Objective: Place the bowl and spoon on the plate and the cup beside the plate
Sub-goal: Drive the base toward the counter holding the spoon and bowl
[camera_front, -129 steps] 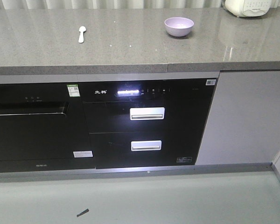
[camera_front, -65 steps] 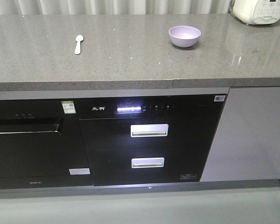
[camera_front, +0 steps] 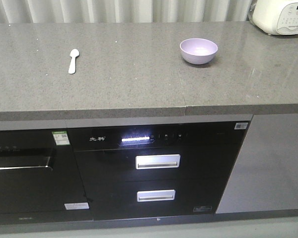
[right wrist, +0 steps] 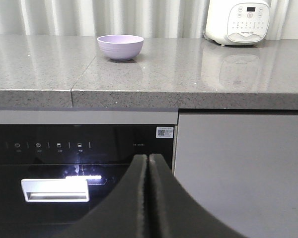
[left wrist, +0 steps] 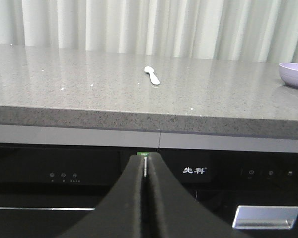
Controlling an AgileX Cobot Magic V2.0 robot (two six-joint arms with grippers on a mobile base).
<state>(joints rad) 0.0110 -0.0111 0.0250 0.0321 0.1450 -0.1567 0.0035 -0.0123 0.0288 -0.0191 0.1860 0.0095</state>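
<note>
A lavender bowl (camera_front: 198,50) stands upright on the grey stone counter (camera_front: 129,79), right of middle; it also shows as the bowl (right wrist: 120,46) and the bowl (left wrist: 294,74). A pale spoon (camera_front: 73,60) lies on the counter's left part, seen too as the spoon (left wrist: 152,75). The plate and the cup are out of view. My left gripper (left wrist: 145,158) is shut and empty, below the counter edge in front of the black appliance. My right gripper (right wrist: 148,157) is shut and empty too, low before the cabinet front, well short of the bowl.
A white rice cooker (camera_front: 280,16) stands at the counter's back right corner, also seen as the rice cooker (right wrist: 237,22). Under the counter are a black oven (camera_front: 25,168), a black two-drawer appliance (camera_front: 156,168) with silver handles and a grey cabinet door (camera_front: 278,163). Curtains hang behind.
The counter and appliances have slid down and grown in the front view, so the camera has come closer and looks further onto the counter. Bowl and spoon keep their places on the counter.
</note>
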